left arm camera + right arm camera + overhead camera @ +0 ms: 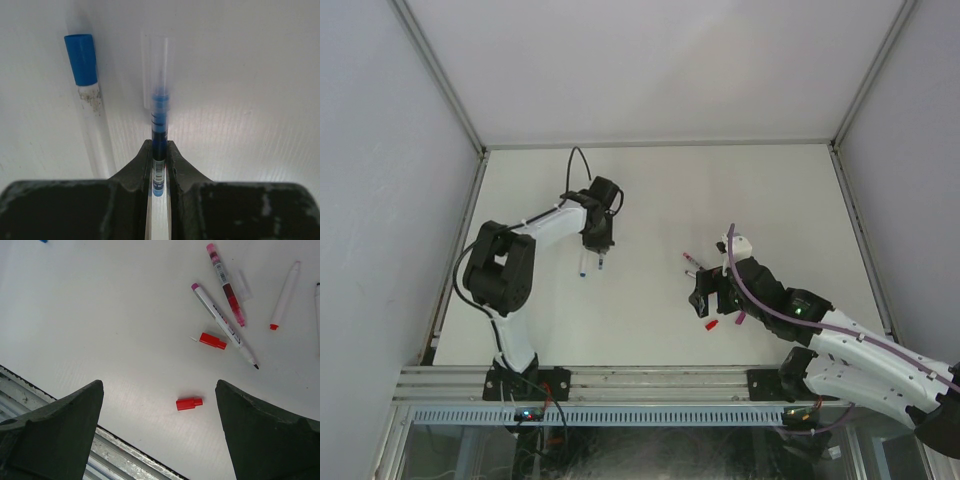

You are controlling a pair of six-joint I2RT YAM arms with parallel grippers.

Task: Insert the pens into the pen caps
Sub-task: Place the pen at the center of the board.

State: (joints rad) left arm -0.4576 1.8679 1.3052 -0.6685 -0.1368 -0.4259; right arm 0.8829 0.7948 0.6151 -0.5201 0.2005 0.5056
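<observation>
The left pincer (159,152) is clamped tight on a blue pen (159,125), which sticks straight out from between its fingers towards the top of the wrist frame, its far end blurred. Just left of it, apart from the pincer, a blue-capped pen (89,100) lies on the white worktop (240,100), cap at the upper left of the frame.

The right pincer (159,387) is spread wide and holds nothing, its two dark fingers (60,435) at the lower corners of its wrist frame. A red cap (189,403) lies on the worktop between them, a little right of centre, touching neither. Above it lies a second red cap (212,340), just beside a magenta-ended pen (225,325) with a bare black tip. Further up lies a pink pen (226,285), and at the upper right a white pen (284,295) with a red end.
</observation>
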